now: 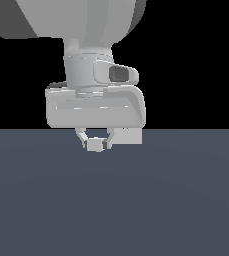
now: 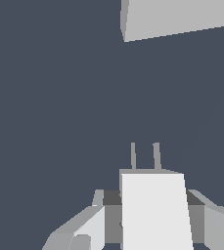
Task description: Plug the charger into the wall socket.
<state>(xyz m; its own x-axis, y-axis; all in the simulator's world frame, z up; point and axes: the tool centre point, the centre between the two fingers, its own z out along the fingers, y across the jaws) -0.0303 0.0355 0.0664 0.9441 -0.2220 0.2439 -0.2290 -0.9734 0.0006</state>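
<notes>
My gripper (image 1: 94, 142) is shut on the charger (image 1: 93, 145), a small off-white block held just above the dark floor. In the wrist view the charger (image 2: 155, 210) sits between the fingers (image 2: 91, 227) of the gripper (image 2: 152, 217), and its two short grey prongs (image 2: 145, 156) point ahead toward the wall socket (image 2: 177, 17). The socket is a flat light-grey plate, some way off and set to one side of the prongs' line. Its holes do not show. In the exterior view the wall socket (image 1: 131, 136) stands behind the hand, toward the exterior view's right, partly hidden.
A dark grey-blue floor (image 1: 114, 200) fills the lower half of the exterior view and lies between charger and socket in the wrist view (image 2: 59, 107). The arm's large body (image 1: 96, 100) blocks the upper middle of the exterior view.
</notes>
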